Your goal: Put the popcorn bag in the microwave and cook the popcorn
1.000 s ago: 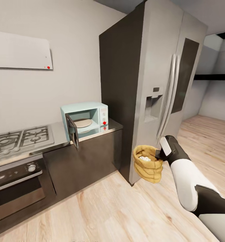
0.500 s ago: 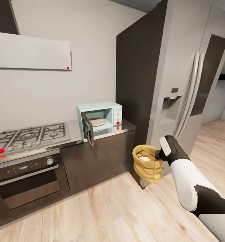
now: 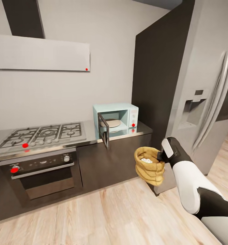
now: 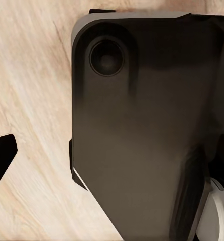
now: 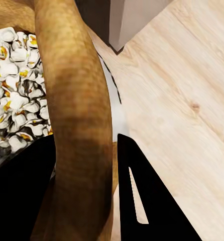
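Right gripper (image 3: pixel 160 156) clamped on rolled rim of popcorn bag (image 3: pixel 149 166), held aloft over floor, near right of countertop (image 3: pixel 141 128). Popcorn (image 5: pixel 14 85) heaped inside. Microwave (image 3: pixel 120 116) just left of bag, door (image 3: pixel 103 130) swung open. Left gripper state: cannot tell. Risk, likely: rim slipping, bag tipping and spilling, or clipping door edge.

microwave (image 3: pixel 116 118) door open, cavity reachable | fridge (image 3: pixel 192 92) flanks right | hob (image 3: pixel 42 134) left, apart

Grey countertop (image 3: pixel 90 134) carries microwave (image 3: pixel 118 119), door open, beside gas hob (image 3: pixel 42 133).
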